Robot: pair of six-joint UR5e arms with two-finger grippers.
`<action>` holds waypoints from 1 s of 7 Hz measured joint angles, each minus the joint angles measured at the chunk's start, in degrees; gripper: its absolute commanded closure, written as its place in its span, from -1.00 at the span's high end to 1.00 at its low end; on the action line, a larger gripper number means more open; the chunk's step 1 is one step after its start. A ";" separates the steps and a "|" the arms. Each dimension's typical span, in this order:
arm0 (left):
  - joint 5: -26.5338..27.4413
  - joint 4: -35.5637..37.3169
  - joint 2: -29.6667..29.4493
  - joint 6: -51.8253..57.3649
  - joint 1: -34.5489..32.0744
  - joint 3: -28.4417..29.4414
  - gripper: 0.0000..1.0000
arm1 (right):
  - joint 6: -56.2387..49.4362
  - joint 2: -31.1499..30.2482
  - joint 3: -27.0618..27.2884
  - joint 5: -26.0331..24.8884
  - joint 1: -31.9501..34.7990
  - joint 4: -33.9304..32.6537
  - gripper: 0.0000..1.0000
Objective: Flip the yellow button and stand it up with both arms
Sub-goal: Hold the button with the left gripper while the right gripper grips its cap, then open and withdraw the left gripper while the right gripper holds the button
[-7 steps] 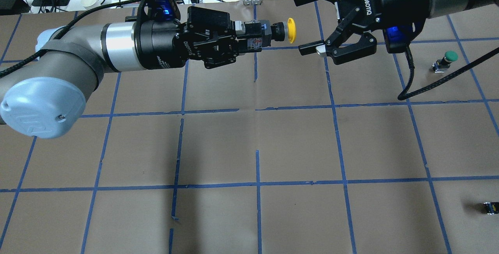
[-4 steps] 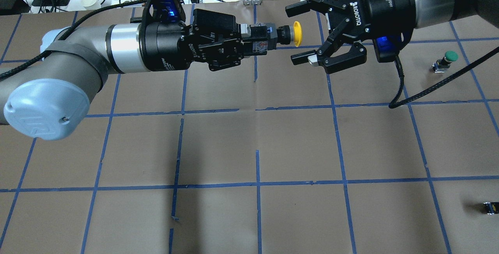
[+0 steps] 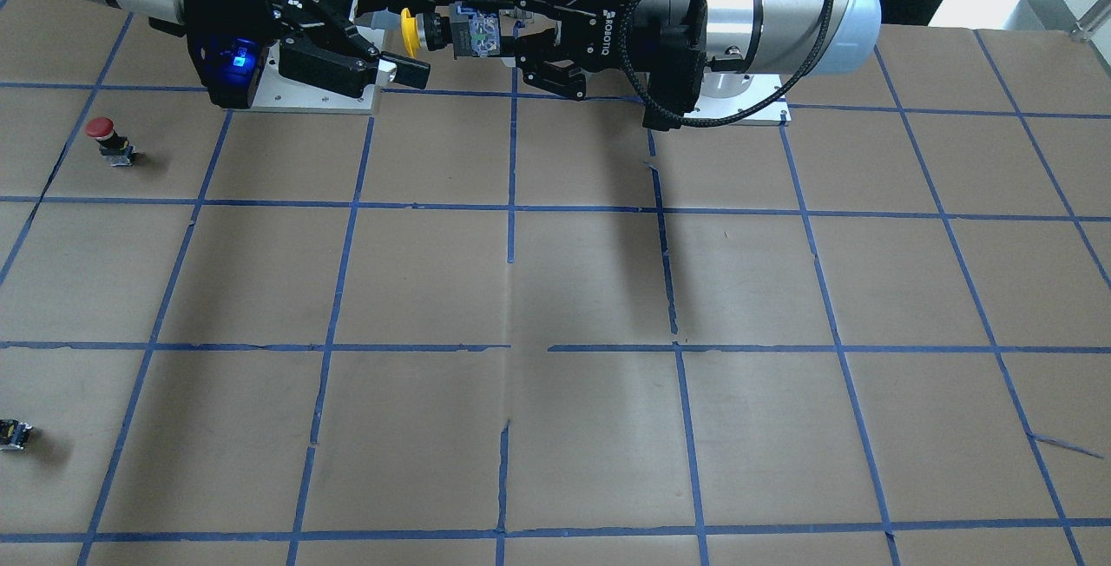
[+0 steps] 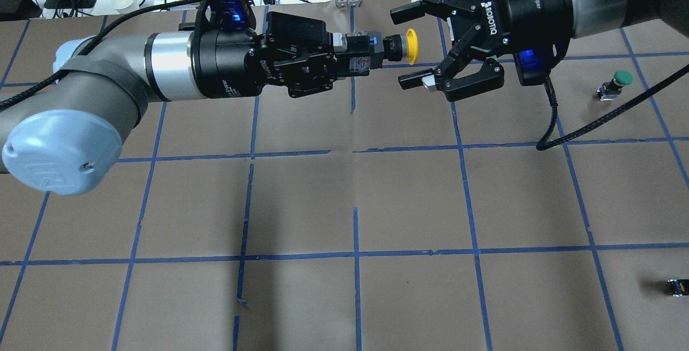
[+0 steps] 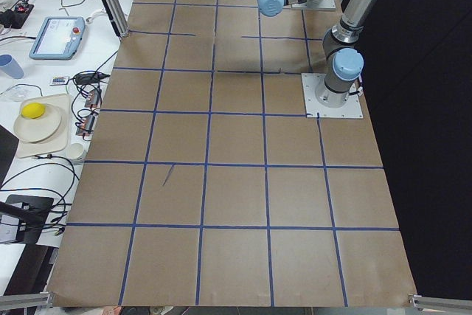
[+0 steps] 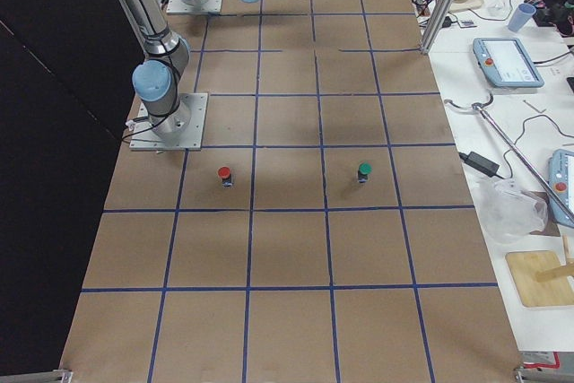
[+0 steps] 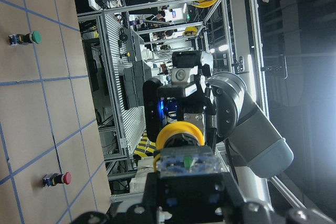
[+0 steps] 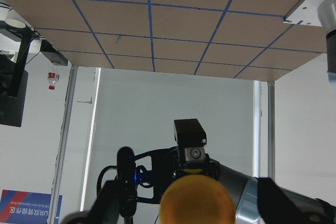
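Button point(image 4: 411, 47) in left gripper point(image 4: 360, 56) — cap between right gripper point(image 4: 403, 47) fingers point(image 4: 414, 77) (aloft).

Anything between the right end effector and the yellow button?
Nothing visible. The left end effector holds the yellow button by its base, cap toward the open right end effector; only air between them.

The yellow button point(image 8: 197, 201), cap-on and blurred, sits at bottom centre. Directly behind it is the left arm point(image 8: 244, 192) with its wrist camera point(image 8: 190, 139). The blue-taped brown desk point(image 8: 157, 40) spans the top.
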 measured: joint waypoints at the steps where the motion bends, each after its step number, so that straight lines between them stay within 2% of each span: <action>1: 0.00 0.01 0.08 0.01 0.00 0.00 -0.60 | -0.03 -0.04 0.00 0.02 -0.09 0.00 -0.26; 3: 0.00 0.03 0.13 0.14 0.00 -0.04 -0.60 | -0.05 -0.35 -0.07 0.04 -0.21 0.00 -0.46; 4: -0.03 0.06 0.19 0.14 0.00 -0.05 -0.54 | -0.05 -0.62 -0.10 0.02 -0.21 0.00 -0.51; 5: 0.01 0.03 0.24 0.02 -0.01 -0.04 -0.37 | -0.06 -0.89 -0.12 0.03 -0.23 -0.03 -0.53; 6: 0.08 0.02 0.29 -0.54 -0.01 -0.04 0.61 | -0.05 -1.02 -0.14 0.04 -0.26 -0.03 -0.54; 7: 0.22 0.02 0.45 -1.81 0.00 -0.02 1.00 | -0.05 -1.04 -0.13 0.04 -0.27 -0.06 -0.54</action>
